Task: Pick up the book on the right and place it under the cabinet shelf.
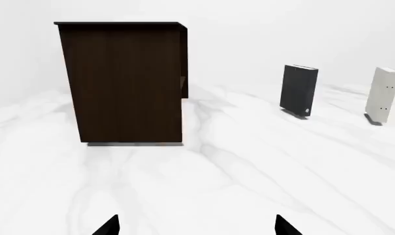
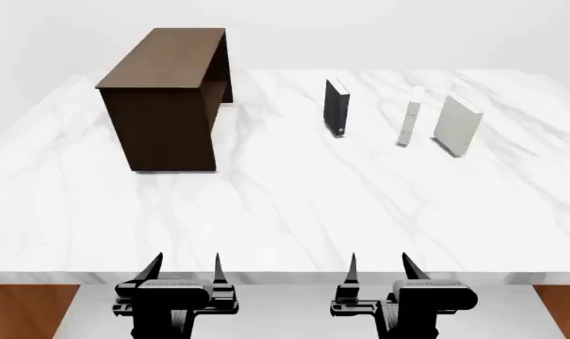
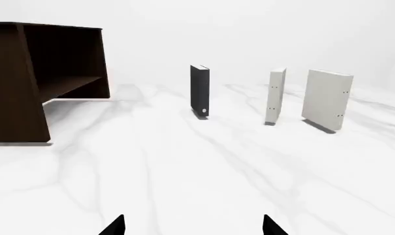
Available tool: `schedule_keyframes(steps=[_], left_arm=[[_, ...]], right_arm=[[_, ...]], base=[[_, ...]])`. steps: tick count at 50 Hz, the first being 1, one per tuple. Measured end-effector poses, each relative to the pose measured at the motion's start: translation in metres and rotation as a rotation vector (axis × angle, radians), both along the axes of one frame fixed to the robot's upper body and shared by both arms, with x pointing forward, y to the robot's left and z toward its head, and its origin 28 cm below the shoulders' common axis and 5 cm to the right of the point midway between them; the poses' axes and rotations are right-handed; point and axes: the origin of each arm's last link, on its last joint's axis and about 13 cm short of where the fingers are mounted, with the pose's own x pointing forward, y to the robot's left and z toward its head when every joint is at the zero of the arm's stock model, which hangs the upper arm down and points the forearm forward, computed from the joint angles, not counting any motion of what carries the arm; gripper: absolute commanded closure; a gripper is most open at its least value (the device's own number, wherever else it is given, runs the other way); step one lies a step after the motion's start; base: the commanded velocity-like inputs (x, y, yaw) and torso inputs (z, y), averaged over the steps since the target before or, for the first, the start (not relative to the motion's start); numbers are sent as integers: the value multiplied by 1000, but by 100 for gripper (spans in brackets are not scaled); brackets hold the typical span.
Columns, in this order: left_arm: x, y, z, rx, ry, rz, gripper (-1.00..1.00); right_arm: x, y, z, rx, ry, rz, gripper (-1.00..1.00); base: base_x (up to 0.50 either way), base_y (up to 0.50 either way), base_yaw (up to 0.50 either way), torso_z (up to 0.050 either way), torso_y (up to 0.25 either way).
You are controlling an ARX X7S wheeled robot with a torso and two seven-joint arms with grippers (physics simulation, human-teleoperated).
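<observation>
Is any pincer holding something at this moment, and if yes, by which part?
Nothing is held. The left pincer and the right pincer are both open and empty, near the table edge; the book stands untouched.

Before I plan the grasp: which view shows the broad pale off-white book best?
The right wrist view: the broad pale off-white book stands upright, unobstructed. The head view shows it smaller; the left wrist view doesn't clearly show it.

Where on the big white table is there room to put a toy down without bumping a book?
Plenty of bare marble table lies between the left gripper and right gripper in front and the things behind. There is also a gap between the cabinet shelf and the black book. It is crowded at the far right: the thin grey book and the pale book stand close together.
</observation>
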Motion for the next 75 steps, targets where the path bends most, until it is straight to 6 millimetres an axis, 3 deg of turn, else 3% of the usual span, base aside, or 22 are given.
schedule_keyframes(steps=[8, 28, 37, 54, 75], left_arm=[[1, 2, 15, -2, -30, -1, -100], [31, 12, 121, 5, -235, -17, -100], [38, 16, 155, 1, -300, -18, -100], [38, 19, 181, -4, -344, -18, -100], [36, 23, 192, -10, -366, -13, -100]], right_arm=[[2, 1, 19, 27, -10, -15, -100], [17, -3, 136, -70, -184, 56, -100], [18, -8, 176, -114, -256, 63, -100], [13, -9, 205, -145, -324, 66, -100], [11, -8, 220, -137, -360, 74, -100]], base=[[0, 0, 0, 0, 0], [0, 0, 0, 0, 0], [0, 0, 0, 5, 0], [0, 0, 0, 50, 0], [0, 0, 0, 50, 0]])
